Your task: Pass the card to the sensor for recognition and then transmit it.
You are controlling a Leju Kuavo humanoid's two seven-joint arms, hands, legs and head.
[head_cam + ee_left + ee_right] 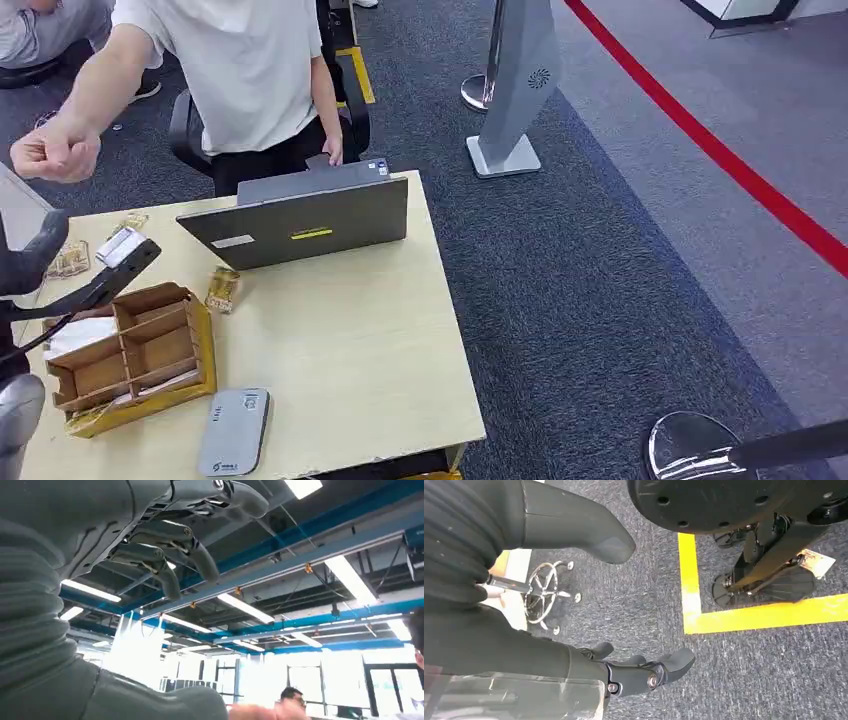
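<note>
My left hand [85, 285] reaches in from the table's left edge, above the cardboard organiser. A small white card [122, 246] sits at its dark fingertips. In the left wrist view the fingers [165, 555] curl toward the ceiling and the card is hidden. The grey flat sensor [233, 432] lies on the table's near edge, well short of the hand. A person's closed hand [55, 150] hovers beyond the card. My right hand [639, 674] hangs over the carpet, fingers apart and holding nothing.
A grey laptop [300, 215] stands open at the table's far side with a person [240, 70] seated behind it. The cardboard organiser [130, 355] and snack packets [222, 290] lie on the wooden table [380, 360]. A grey kiosk stand [515, 90] and a stanchion base [690, 445] stand on the carpet to the right.
</note>
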